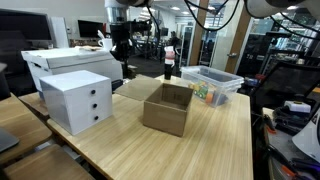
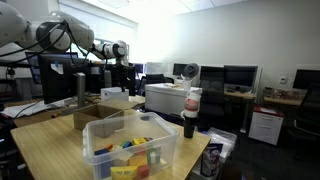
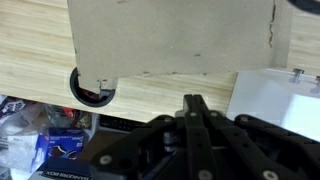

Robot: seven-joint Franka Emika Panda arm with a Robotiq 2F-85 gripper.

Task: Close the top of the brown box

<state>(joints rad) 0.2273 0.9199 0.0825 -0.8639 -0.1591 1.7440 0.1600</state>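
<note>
The brown box stands open at the middle of the wooden table, with one flap folded outward toward the far side. It also shows in an exterior view behind the clear bin. My gripper hangs above the table just beyond that flap, apart from it, and it shows in an exterior view too. In the wrist view the gripper has its fingers pressed together with nothing between them. Flat brown cardboard fills the top of that view.
A white drawer unit stands beside the box and shows in the wrist view. A clear plastic bin of colourful items and a dark bottle stand at the far side. A white storage box with a lid sits behind the drawers.
</note>
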